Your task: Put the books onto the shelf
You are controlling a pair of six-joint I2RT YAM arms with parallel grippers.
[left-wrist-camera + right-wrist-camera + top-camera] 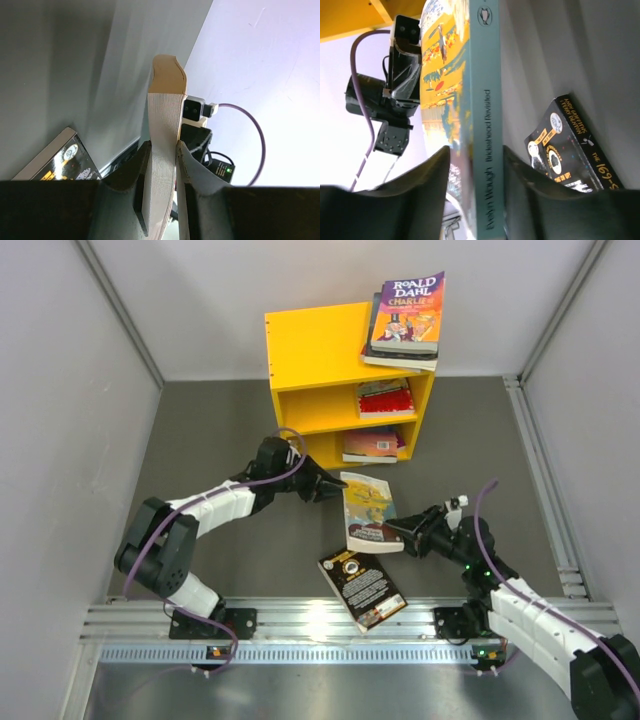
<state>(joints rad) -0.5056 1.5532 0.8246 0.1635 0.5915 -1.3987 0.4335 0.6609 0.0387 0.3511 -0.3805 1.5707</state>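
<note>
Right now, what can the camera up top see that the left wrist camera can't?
Only the top camera shows the yellow shelf, the Roald Dahl book stacked on its roof, and books inside both compartments. Only the left wrist camera shows the held book's page edges up close, pinched between the left gripper. Both show that yellow book, gripped at opposite ends by the left gripper and the right gripper, and the black book lying on the table.
</note>
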